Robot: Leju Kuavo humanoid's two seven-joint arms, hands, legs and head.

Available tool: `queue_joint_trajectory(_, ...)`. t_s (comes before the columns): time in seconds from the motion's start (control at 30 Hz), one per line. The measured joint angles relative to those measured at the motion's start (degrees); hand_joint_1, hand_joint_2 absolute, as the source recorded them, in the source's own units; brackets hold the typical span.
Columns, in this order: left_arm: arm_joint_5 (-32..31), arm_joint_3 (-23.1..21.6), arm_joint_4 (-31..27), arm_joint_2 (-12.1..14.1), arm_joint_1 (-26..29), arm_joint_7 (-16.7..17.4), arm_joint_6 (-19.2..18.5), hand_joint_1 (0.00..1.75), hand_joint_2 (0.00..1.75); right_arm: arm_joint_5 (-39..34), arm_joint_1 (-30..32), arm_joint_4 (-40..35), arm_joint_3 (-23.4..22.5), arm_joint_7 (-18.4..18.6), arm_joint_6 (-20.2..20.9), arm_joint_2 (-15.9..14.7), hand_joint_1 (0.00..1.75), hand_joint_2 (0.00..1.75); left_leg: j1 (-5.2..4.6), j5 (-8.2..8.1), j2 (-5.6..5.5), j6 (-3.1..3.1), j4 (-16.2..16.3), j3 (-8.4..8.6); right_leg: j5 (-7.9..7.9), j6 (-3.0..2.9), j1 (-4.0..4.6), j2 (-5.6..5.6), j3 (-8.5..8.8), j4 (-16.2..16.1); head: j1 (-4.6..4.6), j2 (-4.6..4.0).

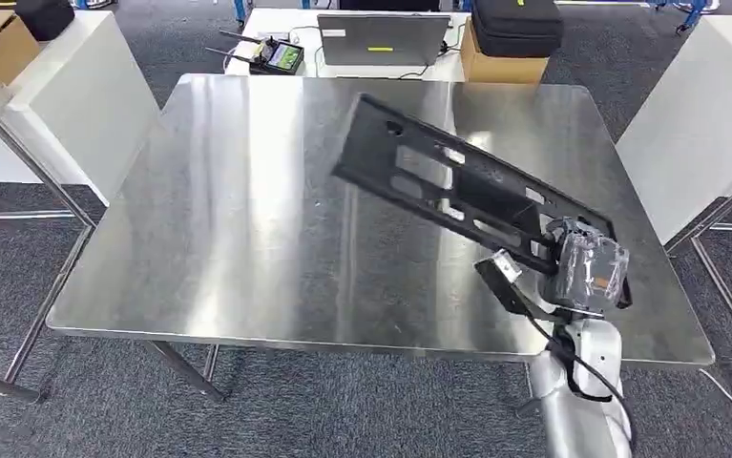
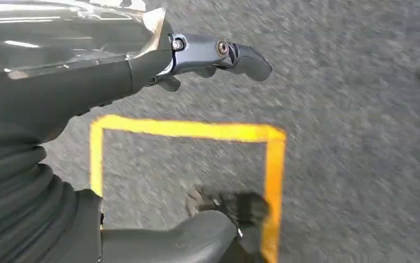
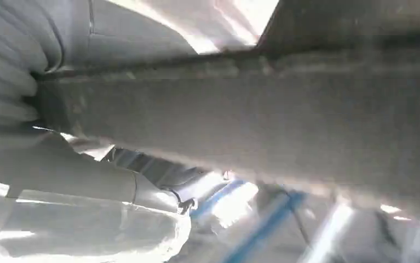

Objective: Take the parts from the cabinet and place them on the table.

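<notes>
Your right hand (image 1: 589, 267) grips the near-right end of the long black part (image 1: 457, 181), which slants up and away to the far left above the steel desk (image 1: 228, 239). Your left hand (image 2: 196, 60) hangs over grey carpet, fingers apart, holding nothing.

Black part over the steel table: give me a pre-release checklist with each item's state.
1. Right hand holds the black part: ok.
2. Part is over the steel table: ok.
3. Part resting flat on the tabletop: no; it is held tilted above it.
4. Landing area under the part free of objects: ok.
5. Left hand holds nothing, over the floor: ok.
6. Laptop on the far table, apart from the part: ok.
</notes>
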Motion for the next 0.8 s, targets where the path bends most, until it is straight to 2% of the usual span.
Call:
queue_joint_trajectory(0.03,0.3,0.4,0.0,0.0,0.0,-0.5,-0.6,0.0,1.75,0.6,-2.2,5.0,-1.1,0.8,0.1,-0.6,1.71,1.75,0.33,-0.81,-1.68,-0.45,1.1,-0.42,0.16,-0.16,-0.13,0.14,-0.05,-0.1,0.0,0.0)
queue_joint_trajectory(0.07,0.3,1.0,0.0,0.0,0.0,-0.8,-1.0,0.0,1.75,1.7,-4.3,10.0,-2.1,2.0,0.3,-1.3,1.71,1.75,0.47,-2.9,-2.89,-0.73,4.1,-1.71,0.31,-0.54,-0.28,0.23,-0.14,-0.1,-0.35,0.0)
queue_joint_trajectory(0.13,0.8,2.1,0.0,0.2,0.2,-1.0,-1.9,0.0,1.75,4.2,-7.8,18.8,-3.3,4.4,0.4,-2.6,1.71,1.75,0.7,-7.4,-3.63,-1.28,13.2,-6.08,0.38,-0.63,-0.25,0.58,-0.41,0.0,-0.33,0.0)
queue_joint_trajectory(0.17,0.8,2.6,0.0,0.3,0.3,-1.0,-2.7,0.0,1.75,5.5,-9.0,22.2,-3.6,5.6,0.5,-3.1,1.71,1.75,0.82,-8.42,-3.71,-1.48,16.6,-7.82,0.39,-0.62,-0.23,0.72,-0.44,0.0,-0.33,0.0)
queue_joint_trajectory(0.2,0.9,3.0,0.0,0.3,0.4,-1.2,-3.5,0.0,1.75,7.0,-10.0,25.7,-3.8,7.0,0.7,-3.5,1.71,1.75,0.94,-8.19,-3.73,-1.59,17.8,-8.52,0.39,-0.62,-0.24,0.89,-0.44,0.0,-0.26,0.0)
queue_joint_trajectory(0.23,1.0,3.3,0.0,0.3,0.4,-1.3,-4.1,0.0,1.75,8.4,-11.1,28.6,-4.0,8.1,0.9,-3.8,1.71,1.75,1.12,-6.56,-3.73,-1.62,16.3,-7.94,0.39,-0.6,-0.32,1.09,-0.37,0.1,-0.37,0.0)
queue_joint_trajectory(0.27,1.1,3.7,0.0,0.4,0.3,-1.3,-4.5,0.0,1.75,9.8,-12.0,30.7,-4.0,9.1,1.2,-4.1,1.71,1.75,1.29,-4.01,-3.75,-1.56,12.4,-6.12,0.39,-0.57,-0.39,1.28,-0.24,0.1,-0.28,0.0)
queue_joint_trajectory(0.3,1.4,4.1,0.0,0.5,0.3,-1.3,-5.0,0.0,1.75,11.4,-13.1,33.0,-4.0,10.5,1.8,-4.3,1.71,1.75,1.45,-1.22,-3.81,-1.51,7.1,-3.63,0.38,-0.53,-0.41,1.5,-0.12,0.1,-0.33,0.0)
queue_joint_trajectory(0.33,1.4,4.4,0.0,0.5,0.3,-1.2,-5.2,0.0,1.75,12.6,-14.1,34.8,-4.0,11.5,2.2,-4.3,1.71,1.75,1.56,0.75,-4.11,-1.39,2.7,-1.58,0.39,-0.47,-0.44,1.6,-0.09,0.1,-0.33,0.0)
queue_joint_trajectory(0.37,1.4,4.7,0.0,0.6,0.2,-0.9,-5.7,0.0,1.75,13.5,-15.0,36.4,-4.0,12.6,2.7,-4.3,1.71,1.75,1.36,0.47,-4.68,-1.27,0.7,-0.75,0.34,-0.17,0.2,1.76,-0.37,0.3,-0.33,0.0)
queue_joint_trajectory(0.4,1.4,5.0,0.0,0.6,0.2,-0.8,-5.8,0.0,1.75,14.1,-15.9,37.5,-3.9,13.6,3.1,-4.3,1.71,1.75,1.32,0.5,-4.67,-1.0,0.5,-1.0,0.48,0.25,0.21,1.89,-0.66,0.2,-0.26,0.0)
queue_joint_trajectory(0.47,1.4,5.5,0.0,0.5,0.3,-0.4,-6.4,0.0,1.75,14.6,-17.0,39.3,-2.6,15.6,3.7,-4.3,1.71,1.75,1.17,0.73,-4.53,-0.89,0.3,-1.13,0.33,0.35,0.93,1.91,-0.89,0.5,-0.24,0.0)
queue_joint_trajectory(0.5,1.4,5.6,0.0,0.5,0.3,-0.3,-6.5,0.0,1.75,14.7,-17.4,40.1,-1.7,16.2,4.0,-4.3,1.71,1.75,0.82,0.8,-4.55,-0.73,0.3,-1.15,0.36,0.41,0.5,1.9,-0.84,0.4,-0.22,0.0)
queue_joint_trajectory(0.6,1.3,6.1,0.0,0.5,0.2,0.0,-6.8,0.0,1.75,14.7,-18.7,41.5,1.3,17.8,4.6,-4.0,1.71,1.75,0.1,0.87,-4.51,-0.3,0.3,-1.23,0.67,1.07,0.4,1.91,-0.97,0.2,-0.26,0.0)
queue_joint_trajectory(0.67,1.2,6.6,0.0,0.5,0.1,0.2,-6.8,0.0,1.75,14.7,-19.2,42.1,4.1,18.8,4.9,-3.8,1.71,1.75,-0.04,0.87,-4.47,0.1,0.3,-1.28,0.78,1.23,0.28,1.92,-0.95,0.0,-0.24,0.0)
queue_joint_trajectory(0.8,1.1,6.9,0.0,0.4,0.1,0.5,-6.6,0.0,1.75,14.7,-20.4,43.0,9.8,19.8,5.2,-3.0,1.71,1.75,-0.29,0.99,-4.5,0.34,0.3,-1.37,0.87,1.39,0.06,1.9,-1.02,0.0,-0.26,0.0)
